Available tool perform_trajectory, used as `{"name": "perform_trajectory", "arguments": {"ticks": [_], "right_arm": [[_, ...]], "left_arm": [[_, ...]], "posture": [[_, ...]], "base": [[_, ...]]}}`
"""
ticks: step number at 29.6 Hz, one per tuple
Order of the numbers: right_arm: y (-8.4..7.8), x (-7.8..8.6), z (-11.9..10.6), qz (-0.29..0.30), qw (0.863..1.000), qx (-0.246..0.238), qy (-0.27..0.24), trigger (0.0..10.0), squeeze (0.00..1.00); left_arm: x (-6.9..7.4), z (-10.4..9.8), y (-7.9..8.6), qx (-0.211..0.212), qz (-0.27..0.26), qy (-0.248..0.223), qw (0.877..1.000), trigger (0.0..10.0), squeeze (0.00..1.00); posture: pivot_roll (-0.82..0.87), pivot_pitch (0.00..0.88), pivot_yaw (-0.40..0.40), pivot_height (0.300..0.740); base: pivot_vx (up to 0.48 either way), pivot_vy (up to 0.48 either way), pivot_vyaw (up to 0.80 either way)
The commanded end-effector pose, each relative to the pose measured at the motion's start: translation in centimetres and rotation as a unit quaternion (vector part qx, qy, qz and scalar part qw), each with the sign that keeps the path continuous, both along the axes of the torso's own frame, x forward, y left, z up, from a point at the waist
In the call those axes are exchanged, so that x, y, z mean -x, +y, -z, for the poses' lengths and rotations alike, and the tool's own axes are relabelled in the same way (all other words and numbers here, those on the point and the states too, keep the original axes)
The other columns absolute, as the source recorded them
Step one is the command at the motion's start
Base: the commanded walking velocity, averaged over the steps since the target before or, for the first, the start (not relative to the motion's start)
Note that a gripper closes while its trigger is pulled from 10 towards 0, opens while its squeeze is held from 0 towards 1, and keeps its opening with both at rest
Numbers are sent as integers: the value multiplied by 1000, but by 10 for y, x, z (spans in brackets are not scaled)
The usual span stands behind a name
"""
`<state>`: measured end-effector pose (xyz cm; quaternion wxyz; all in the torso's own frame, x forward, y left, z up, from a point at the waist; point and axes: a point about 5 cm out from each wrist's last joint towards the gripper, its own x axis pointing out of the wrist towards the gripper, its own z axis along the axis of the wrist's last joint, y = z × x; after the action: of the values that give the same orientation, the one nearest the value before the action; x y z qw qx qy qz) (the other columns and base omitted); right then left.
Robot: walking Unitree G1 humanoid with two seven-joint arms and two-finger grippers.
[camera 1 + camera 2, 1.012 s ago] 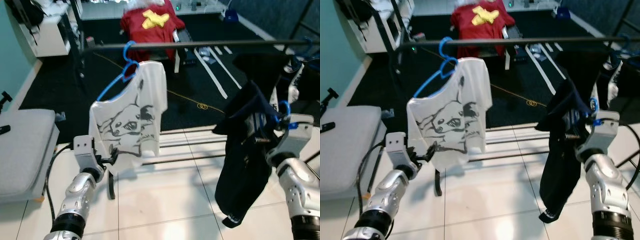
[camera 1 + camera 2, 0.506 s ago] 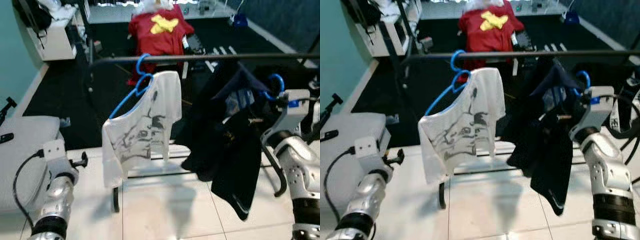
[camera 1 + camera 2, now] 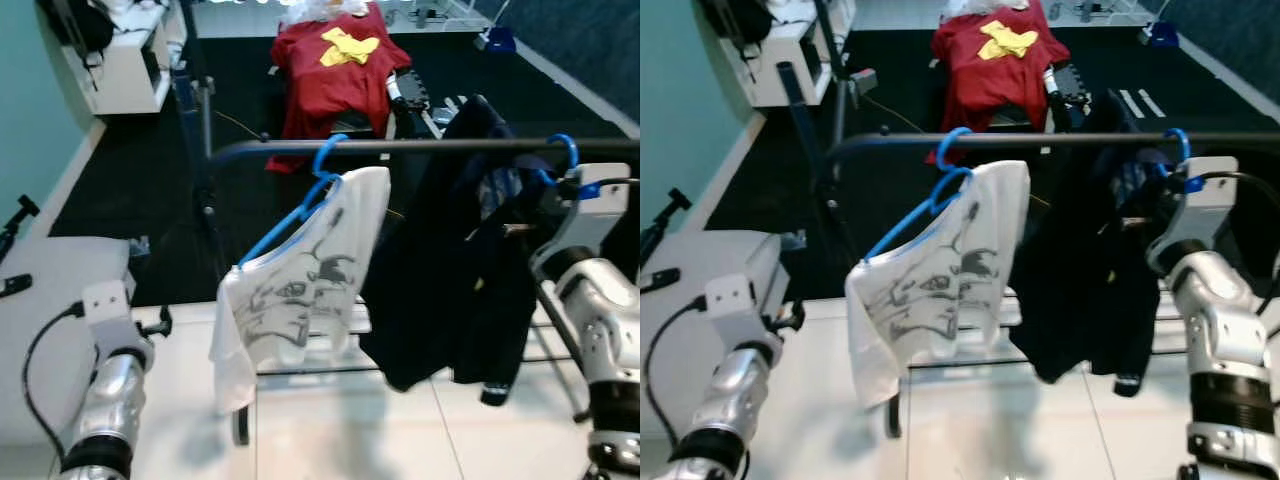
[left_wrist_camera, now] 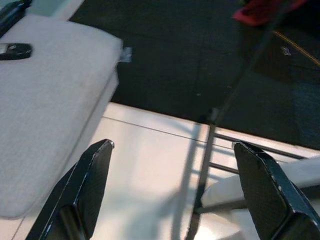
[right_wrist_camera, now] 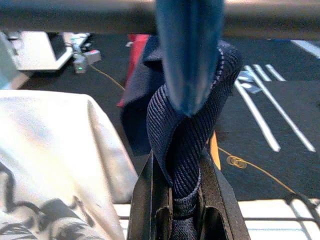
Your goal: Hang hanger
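White floor tiles (image 3: pixel 330 420) meet a black carpet (image 3: pixel 130 190) in the left eye view, and one dark clothes rail (image 3: pixel 400 147) is seen across the scene. Two blue hangers are counted at it: one hanger (image 3: pixel 300 205) hooked on and carrying a white printed T-shirt (image 3: pixel 300 290), and a second blue hanger (image 3: pixel 565 155) with a dark garment (image 3: pixel 460 270), its hook raised level with the rail and held by the right gripper (image 3: pixel 545 195). One red shirt (image 3: pixel 335 60) is seen beyond.

The right eye view gives the same scene, with the left gripper (image 3: pixel 790 318) held low beside a grey cushion (image 3: pixel 700 270).

From the left wrist view, the left gripper's two black fingers (image 4: pixel 87 182) are seen spread wide apart, nothing between them.

From the right wrist view, the right fingers (image 5: pixel 145 200) are seen clamped on the dark garment's bunched fabric just under the blue hook, which sits against the rail.
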<state>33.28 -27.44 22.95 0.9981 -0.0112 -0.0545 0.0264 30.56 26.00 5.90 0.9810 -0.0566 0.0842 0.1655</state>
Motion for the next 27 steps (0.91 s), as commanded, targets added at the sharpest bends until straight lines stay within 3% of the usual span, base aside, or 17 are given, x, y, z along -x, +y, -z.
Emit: {"name": "perform_trajectory", "arguments": {"ticks": [1, 10, 15, 20, 25, 26, 27], "right_arm": [[-3, 2, -5, 1, 1000, -2, -7, 10000, 0], [14, -4, -2, -36, 999, 4, 13, 10000, 0], [18, -6, 10, -29, 998, 8, 47, 10000, 0], [26, -4, 37, -54, 989, 20, 135, 10000, 0], [26, -3, 40, -53, 988, 19, 142, 10000, 0], [24, -2, 42, -47, 988, 13, 147, 10000, 655], [24, -2, 42, -47, 988, 13, 147, 10000, 655]], "left_arm": [[5, 8, 1, -2, -3, 16, 1000, 10000, 0], [3, 6, -2, 5, 1, 7, 1000, 10000, 0], [3, 7, -7, 6, 8, 7, 1000, 10000, 0], [5, 11, -9, 4, 10, 14, 1000, 10000, 0], [5, 11, -9, 4, 10, 14, 1000, 10000, 0], [5, 11, -10, 6, 11, 15, 1000, 10000, 0], [5, 11, -10, 6, 11, 15, 1000, 10000, 0]], "posture": [[-34, 127, 5, 740], [-34, 127, 6, 740], [-32, 128, 5, 740], [-36, 130, 3, 740], [-36, 130, 3, 740], [-36, 131, 3, 740], [-36, 131, 3, 740]], "base": [[352, 0, 0], [262, 0, 0], [0, 0, 0], [0, 0, 0], [0, 0, 0], [0, 0, 0], [0, 0, 0]]}}
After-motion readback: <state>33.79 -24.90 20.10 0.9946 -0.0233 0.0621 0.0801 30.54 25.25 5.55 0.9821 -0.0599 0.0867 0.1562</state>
